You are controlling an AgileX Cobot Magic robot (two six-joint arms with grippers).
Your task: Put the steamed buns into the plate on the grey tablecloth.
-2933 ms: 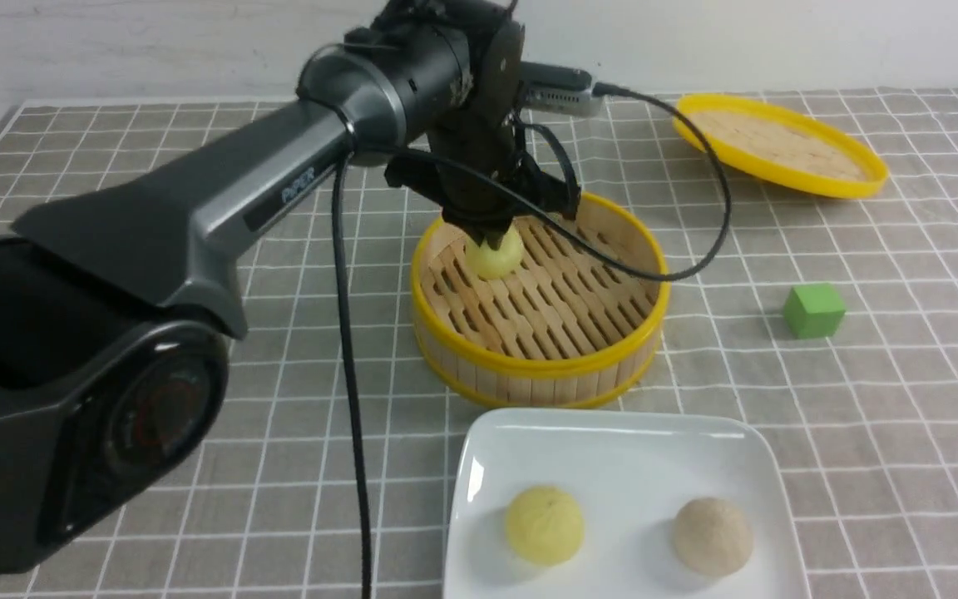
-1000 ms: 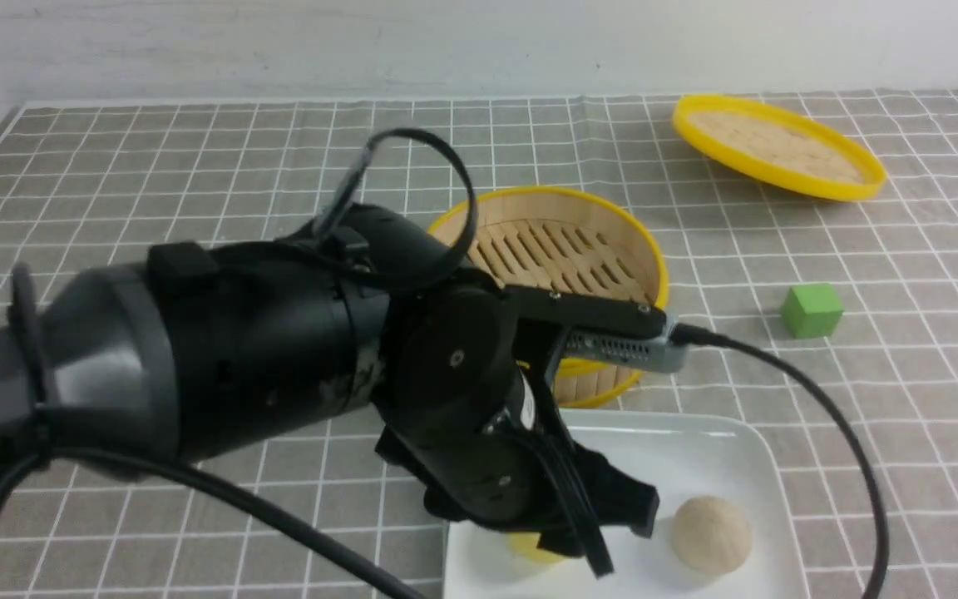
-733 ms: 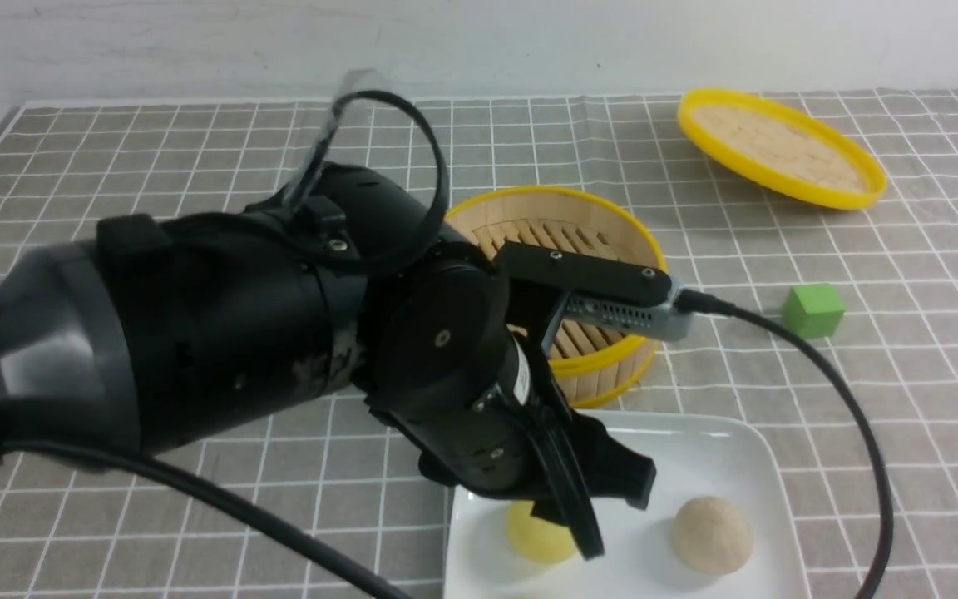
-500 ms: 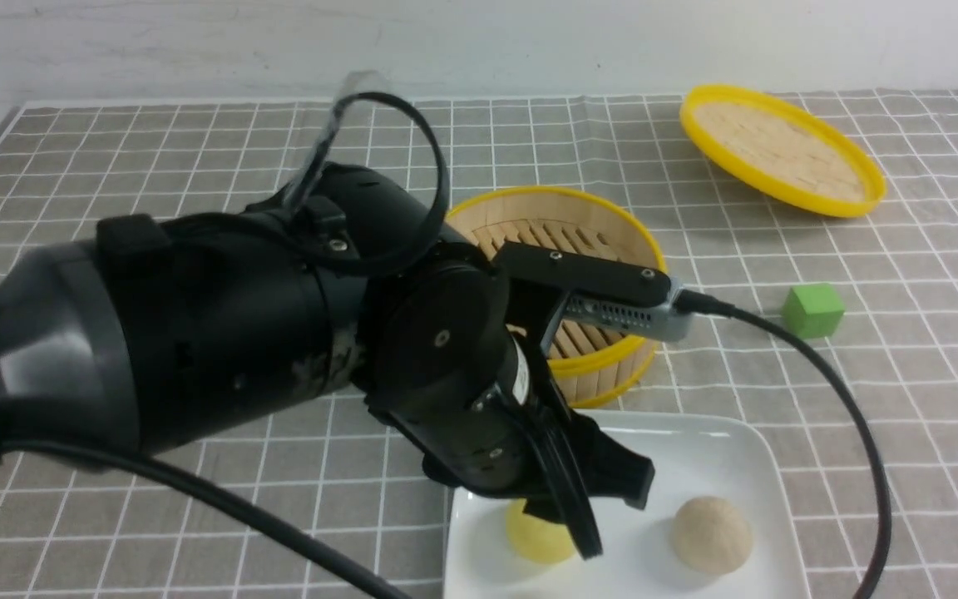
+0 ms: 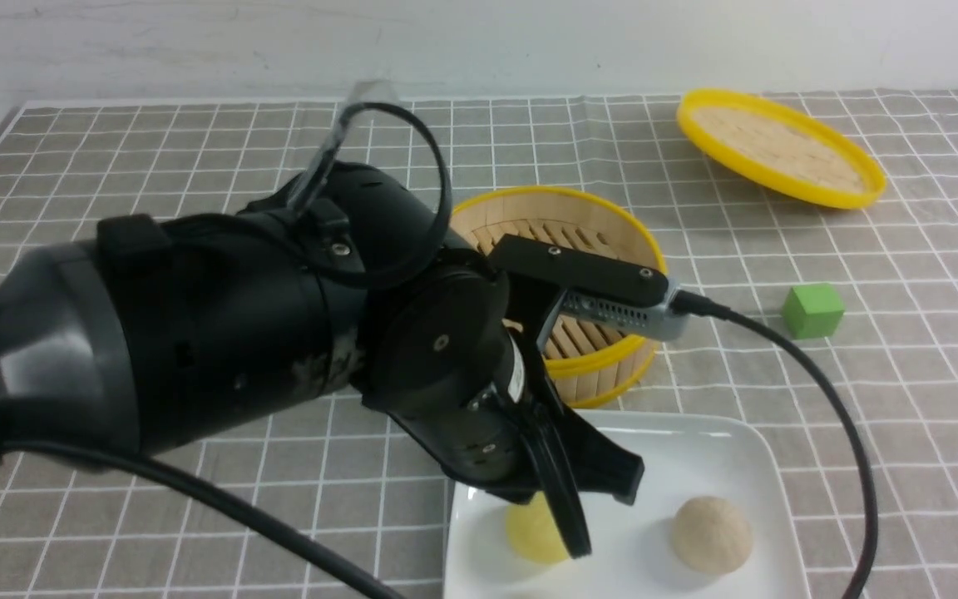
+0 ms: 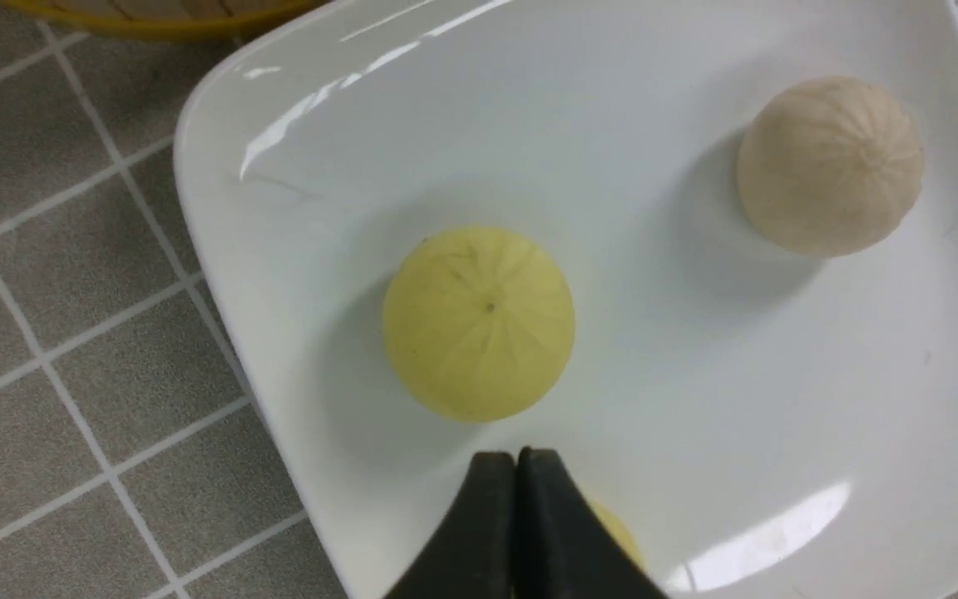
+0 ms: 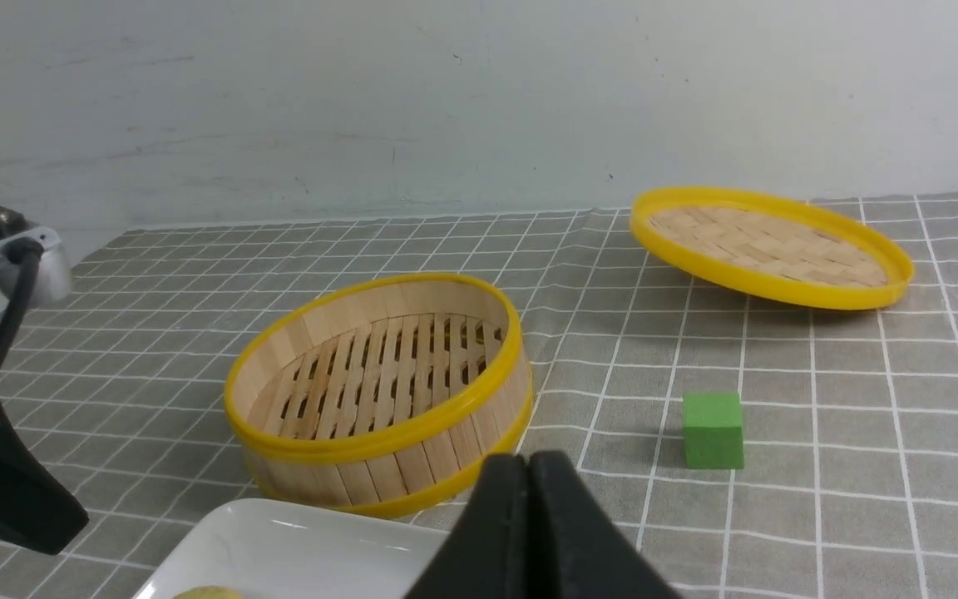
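Grey tablecloth (image 5: 155,150), white plate (image 6: 213,191) on it, and the bamboo steamer (image 5: 562,208) behind looks empty. All three buns are on the plate: one yellow bun (image 6: 479,323), the beige bun (image 6: 830,165), and a second yellow bun (image 6: 622,539) peeking out under my left gripper (image 6: 516,466), which is pinched shut on nothing. My right gripper (image 7: 526,470) is shut too and well clear. My worry is that pulling away low could clip that half-hidden bun and roll it over the rim.
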